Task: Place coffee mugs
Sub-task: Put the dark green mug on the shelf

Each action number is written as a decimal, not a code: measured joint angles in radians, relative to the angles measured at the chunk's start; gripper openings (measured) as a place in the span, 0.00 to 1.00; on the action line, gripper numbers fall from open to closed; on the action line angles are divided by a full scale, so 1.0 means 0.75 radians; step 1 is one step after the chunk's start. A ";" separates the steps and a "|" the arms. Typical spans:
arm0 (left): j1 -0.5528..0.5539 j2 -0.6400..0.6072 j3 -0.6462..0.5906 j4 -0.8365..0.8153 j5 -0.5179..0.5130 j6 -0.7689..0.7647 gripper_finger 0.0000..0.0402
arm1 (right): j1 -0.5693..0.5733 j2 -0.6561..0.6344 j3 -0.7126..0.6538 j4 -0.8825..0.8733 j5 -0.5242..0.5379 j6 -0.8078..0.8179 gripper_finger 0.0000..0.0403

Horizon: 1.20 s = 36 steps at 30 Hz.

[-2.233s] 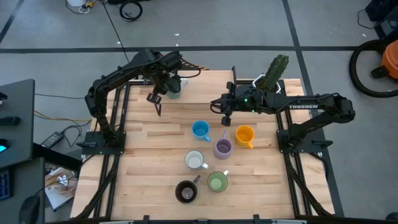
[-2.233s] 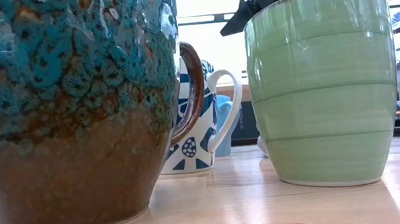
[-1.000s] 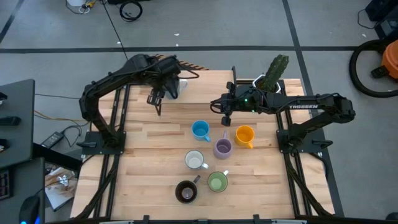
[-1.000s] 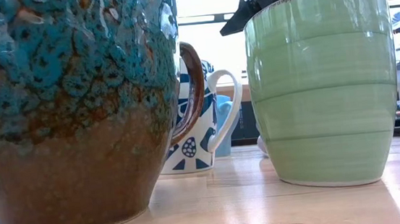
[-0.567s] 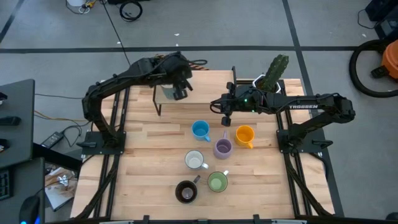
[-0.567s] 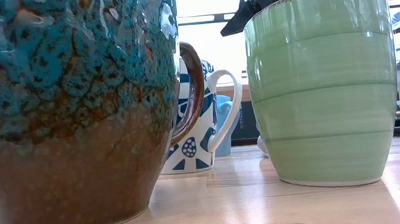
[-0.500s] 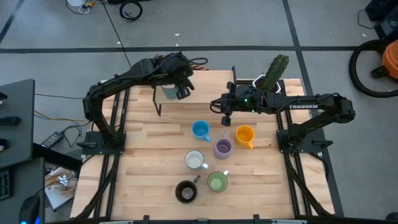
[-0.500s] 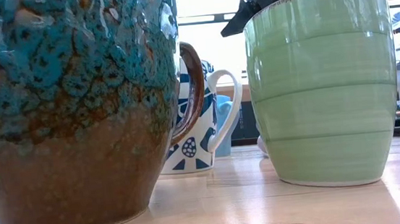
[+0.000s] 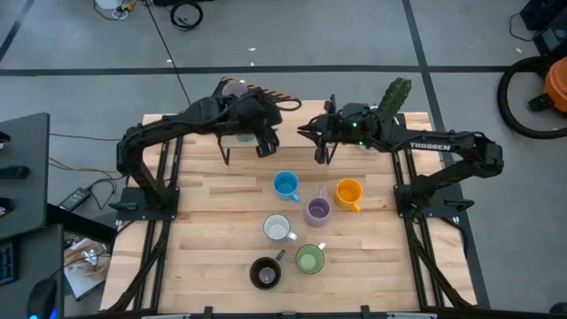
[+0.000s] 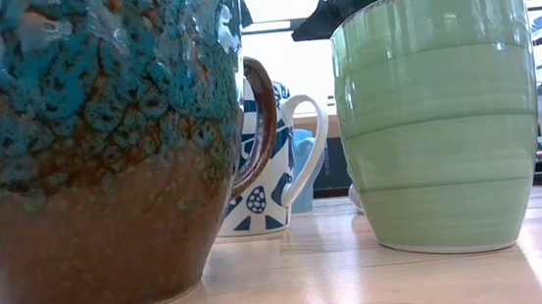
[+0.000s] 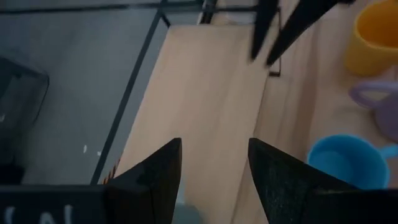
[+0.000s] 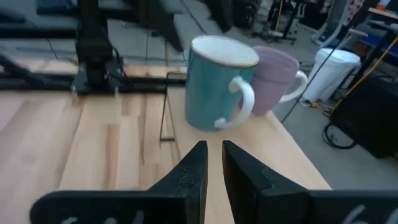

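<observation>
Several mugs stand upright on their bases mid-table: blue [image 9: 285, 184], orange [image 9: 349, 191], lilac [image 9: 317, 211], white [image 9: 276, 228], green [image 9: 309, 259] and dark brown [image 9: 265, 273]. At the far left edge stand a pale teal mug [image 12: 217, 81] and a second lilac mug [image 12: 280, 73]. My left gripper [image 9: 266, 147] hangs open and empty above the table, between the teal mug and the blue one [image 11: 342, 163]. My right gripper [image 9: 321, 155] is shut on nothing, held high over the far middle, pointing toward the two far mugs.
A thin metal stand [image 9: 224, 151] rises near the far left mugs. A cactus in a white pot [image 9: 390, 102] stands at the far right. In the low view the dark brown mug [image 10: 103, 147] and green mug [image 10: 435, 118] fill the foreground. Bare wood lies at the near left.
My left gripper, nearly shut before and now open, has swung from the far left mugs toward the table's middle and has rolled about its own line. That uncovered the lilac mug at the far edge. My right gripper has swung toward the far edge, staying shut. No mug has moved.
</observation>
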 joint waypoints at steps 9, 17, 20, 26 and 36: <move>-0.065 -0.278 -0.546 0.339 -0.009 -0.009 0.48 | -0.017 0.071 0.018 0.027 0.022 0.004 0.13; -0.070 -0.588 -0.973 0.670 0.005 -0.066 0.48 | -0.037 0.190 0.175 -0.011 -0.034 0.019 0.13; -0.069 -0.659 -1.085 0.755 0.001 -0.074 0.48 | -0.041 0.279 0.259 -0.048 -0.055 0.016 0.12; -0.070 -0.783 -1.280 0.854 -0.001 -0.093 0.48 | -0.054 0.444 0.437 -0.112 -0.056 0.006 0.12; -0.063 -0.955 -1.540 1.014 -0.258 -0.148 0.48 | -0.148 0.632 0.648 -0.135 -0.062 0.017 0.12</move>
